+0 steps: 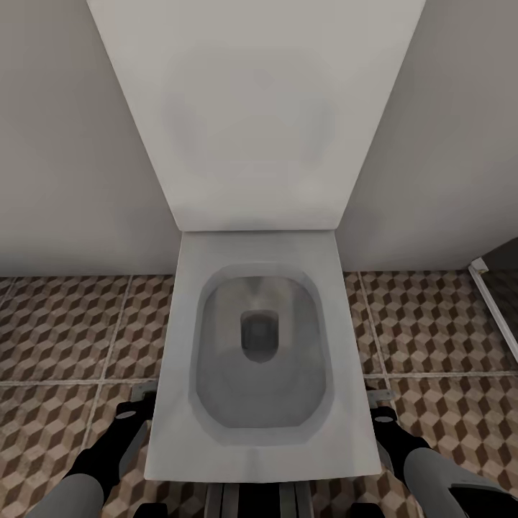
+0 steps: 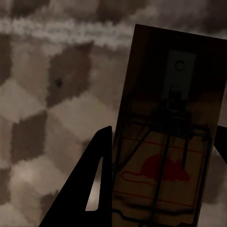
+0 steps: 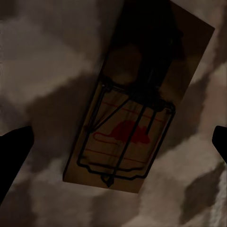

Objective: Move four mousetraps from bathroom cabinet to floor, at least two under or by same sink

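white toilet (image 1: 259, 360), lid up | pale walls (image 1: 65, 144) | cube-patterned floor tiles (image 1: 65, 331)

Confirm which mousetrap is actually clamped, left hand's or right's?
The mousetrap in the left hand: a finger presses flush on its edge. The right hand is open wide around the other mousetrap, not touching it.

text: none legible | numbers: none | sign: red mouse outline printed on mousetrap (image 2: 165, 156) seen in left wrist view | sign: same red mouse figure printed on second mousetrap (image 3: 137, 104) seen in right wrist view
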